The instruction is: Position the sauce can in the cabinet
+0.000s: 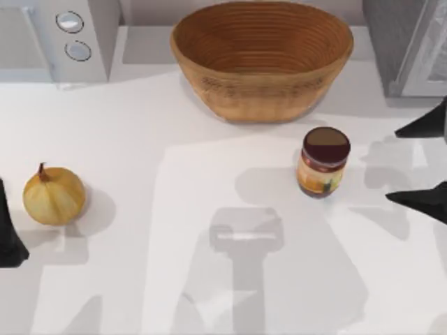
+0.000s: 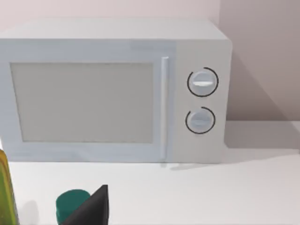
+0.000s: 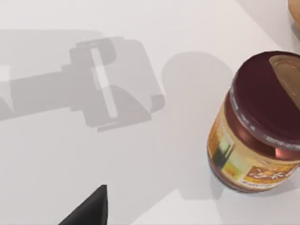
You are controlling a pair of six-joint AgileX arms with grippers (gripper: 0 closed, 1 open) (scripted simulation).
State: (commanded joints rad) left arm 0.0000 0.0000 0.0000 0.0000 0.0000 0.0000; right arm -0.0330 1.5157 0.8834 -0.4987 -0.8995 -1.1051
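From above, the sauce can point(image 1: 323, 162) stands upright on the tabletop point(image 1: 174, 209), long axis vertical, maroon lid up, just in front of the wicker basket point(image 1: 262, 56). The right gripper point(image 1: 424, 162) waits near it at the right edge, its fingers point(image 1: 426, 125) spread wide and empty, apparently lined up to close on the can. The cabinet point(image 1: 408, 45) sits at the back right; the left gripper point(image 1: 8, 234) is parked by the onion point(image 1: 54, 195).

The left wrist view faces the microwave point(image 2: 117, 91).

The right wrist view shows the can point(image 3: 257, 124) upright, label outward, untouched.
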